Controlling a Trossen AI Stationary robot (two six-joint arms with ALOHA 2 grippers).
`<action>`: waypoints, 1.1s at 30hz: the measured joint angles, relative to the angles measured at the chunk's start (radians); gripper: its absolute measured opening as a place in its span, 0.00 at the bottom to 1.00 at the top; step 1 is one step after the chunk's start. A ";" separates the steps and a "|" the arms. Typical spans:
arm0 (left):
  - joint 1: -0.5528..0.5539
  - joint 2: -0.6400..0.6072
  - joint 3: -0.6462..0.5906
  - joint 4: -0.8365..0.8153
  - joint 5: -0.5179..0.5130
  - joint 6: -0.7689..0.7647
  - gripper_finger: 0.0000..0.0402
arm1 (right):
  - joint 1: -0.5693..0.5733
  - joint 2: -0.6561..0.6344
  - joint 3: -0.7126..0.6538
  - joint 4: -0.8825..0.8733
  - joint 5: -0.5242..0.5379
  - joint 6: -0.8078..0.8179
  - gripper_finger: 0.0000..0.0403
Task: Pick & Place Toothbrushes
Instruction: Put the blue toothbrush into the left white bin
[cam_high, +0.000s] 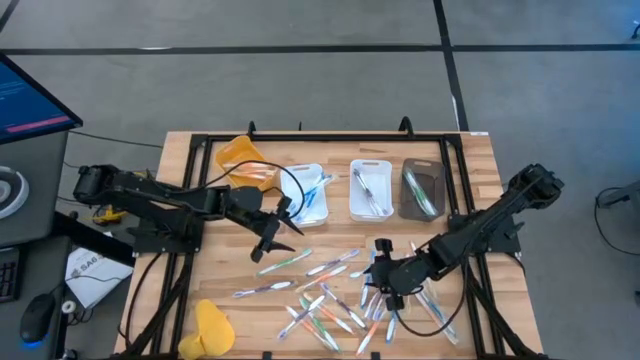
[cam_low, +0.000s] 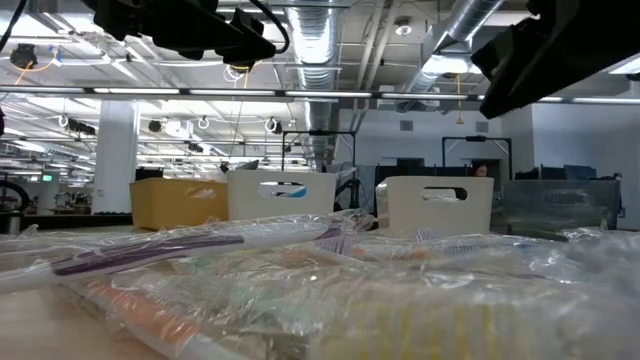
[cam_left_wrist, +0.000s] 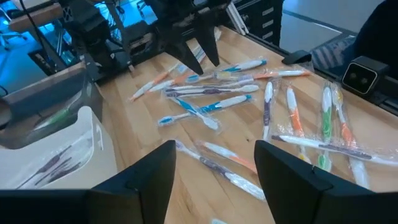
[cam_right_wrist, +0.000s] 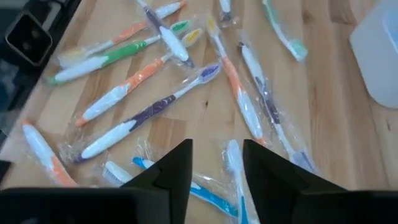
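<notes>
Several wrapped toothbrushes (cam_high: 330, 295) with blue, green, orange and purple accents lie scattered flat on the wooden table's near half. My left gripper (cam_high: 268, 246) hovers open at the heap's left end, and in its wrist view (cam_left_wrist: 214, 163) a purple-accented brush (cam_left_wrist: 217, 168) lies between the fingers. My right gripper (cam_high: 385, 282) points down, open, over the heap's right part. In its wrist view (cam_right_wrist: 216, 163) the fingers stand above a blue brush (cam_right_wrist: 208, 194) and a white one (cam_right_wrist: 235, 162). The low view shows brushes (cam_low: 200, 245) close up.
Along the far side stand a yellow tray (cam_high: 243, 155), a white tray (cam_high: 312, 205) with blue brushes, a white tray (cam_high: 371, 165) with purple ones and a dark tray (cam_high: 421, 166) with green ones. A yellow object (cam_high: 212, 326) lies at the near left edge. Black frame rails (cam_high: 185, 270) flank the table.
</notes>
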 joint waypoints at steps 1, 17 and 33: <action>0.000 0.000 0.000 0.000 0.001 0.000 0.52 | -0.002 0.015 0.001 0.004 0.000 -0.011 0.36; 0.000 0.000 -0.074 0.022 -0.001 -0.075 0.52 | -0.042 0.246 0.092 -0.076 -0.028 -0.243 0.36; 0.000 0.000 -0.080 0.040 -0.002 -0.075 0.52 | -0.152 0.311 0.099 -0.145 -0.144 -0.173 0.33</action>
